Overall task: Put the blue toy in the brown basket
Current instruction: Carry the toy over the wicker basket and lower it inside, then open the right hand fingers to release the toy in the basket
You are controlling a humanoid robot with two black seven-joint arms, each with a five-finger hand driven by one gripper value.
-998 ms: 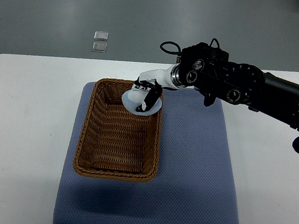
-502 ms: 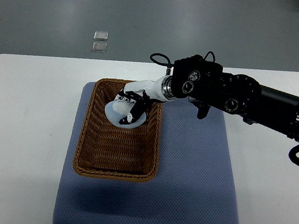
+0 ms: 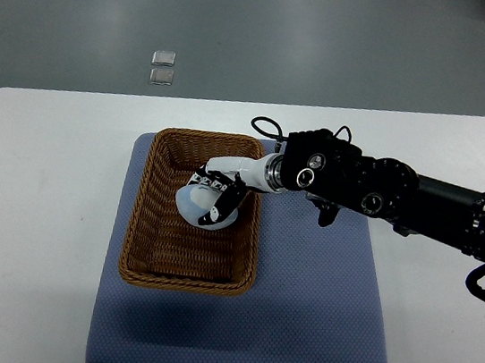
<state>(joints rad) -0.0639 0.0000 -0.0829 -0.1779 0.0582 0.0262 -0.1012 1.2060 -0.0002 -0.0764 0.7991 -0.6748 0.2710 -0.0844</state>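
Woven brown wicker basket [image 3: 195, 211] now holds the right hand [image 3: 216, 198] lower inside it than before, fingers curled around the pale blue rounded toy [image 3: 194, 203].

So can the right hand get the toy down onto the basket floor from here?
Probably yes: the right hand holds the toy inside the basket, with bare wicker below.

blue toy [image 3: 192, 203]: partly covered by the right hand [image 3: 215, 197], shape's plainly rounded
right arm [image 3: 420, 205]: runs off the right edge
table [image 3: 31, 206]: cut off at the bottom
small squares on floor [image 3: 162, 68]: too tiny to identify
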